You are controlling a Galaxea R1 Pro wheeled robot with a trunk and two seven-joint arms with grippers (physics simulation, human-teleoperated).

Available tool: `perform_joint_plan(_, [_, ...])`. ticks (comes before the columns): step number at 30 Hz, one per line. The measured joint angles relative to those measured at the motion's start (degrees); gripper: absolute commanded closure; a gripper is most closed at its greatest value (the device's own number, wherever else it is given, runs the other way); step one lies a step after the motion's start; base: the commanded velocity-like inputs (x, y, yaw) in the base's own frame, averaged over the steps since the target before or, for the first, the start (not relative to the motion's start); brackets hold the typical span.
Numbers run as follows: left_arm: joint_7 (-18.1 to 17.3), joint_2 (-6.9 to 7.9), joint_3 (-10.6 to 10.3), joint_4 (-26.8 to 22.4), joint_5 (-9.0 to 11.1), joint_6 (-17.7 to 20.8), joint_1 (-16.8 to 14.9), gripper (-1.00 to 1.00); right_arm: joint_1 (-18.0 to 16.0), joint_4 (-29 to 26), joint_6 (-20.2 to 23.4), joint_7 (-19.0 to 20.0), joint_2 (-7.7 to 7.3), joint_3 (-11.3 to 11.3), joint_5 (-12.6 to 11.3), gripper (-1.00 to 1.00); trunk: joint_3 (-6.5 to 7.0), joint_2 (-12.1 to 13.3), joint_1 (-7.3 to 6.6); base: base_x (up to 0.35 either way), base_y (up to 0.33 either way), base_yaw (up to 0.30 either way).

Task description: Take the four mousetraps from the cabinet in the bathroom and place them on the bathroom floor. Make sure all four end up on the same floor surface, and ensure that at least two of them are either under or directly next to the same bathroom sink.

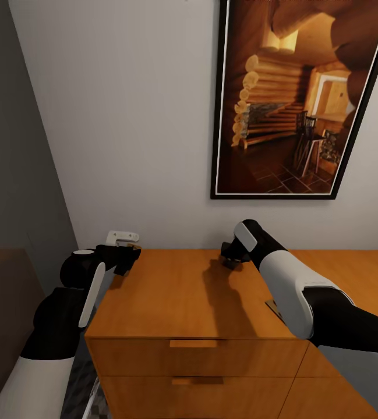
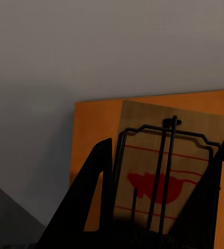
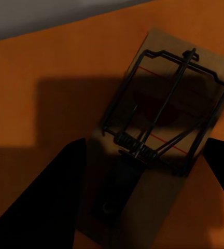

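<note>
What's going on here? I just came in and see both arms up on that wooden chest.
The robot is at the cabinet with both arms over its top. The left gripper has a mousetrap between its fingers at the cabinet's left edge, though a firm grip cannot be confirmed. The right gripper is open over another mousetrap lying flat on the top, near the wall. Neither trap is on the floor yet.

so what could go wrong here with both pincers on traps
1. The left pincer holds its mousetrap near the corner of the cabinet; a loose grip could drop it off the edge to the floor.
2. The right pincer straddles a second mousetrap lying flat on the top; closing off-centre might skid it rather than lift it.
3. Fingers near the wire bar could snag it.
</note>
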Motion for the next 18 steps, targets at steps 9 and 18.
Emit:
perform_joint_plan(9, [0.0,0.0,0.0,0.0,0.0,0.0,0.0,1.0,0.0,0.1,0.1,0.0,0.0,-0.1,-0.1,1.0,1.07,2.4,-1.32,0.0,0.0,0.0])
perform_joint_plan(18, [0.0,0.0,0.0,0.0,0.0,0.0,0.0,1.0,0.0,0.1,0.1,0.0,0.01,-0.1,-0.2,1.0,2.15,4.8,-2.64,0.0,0.0,0.0])
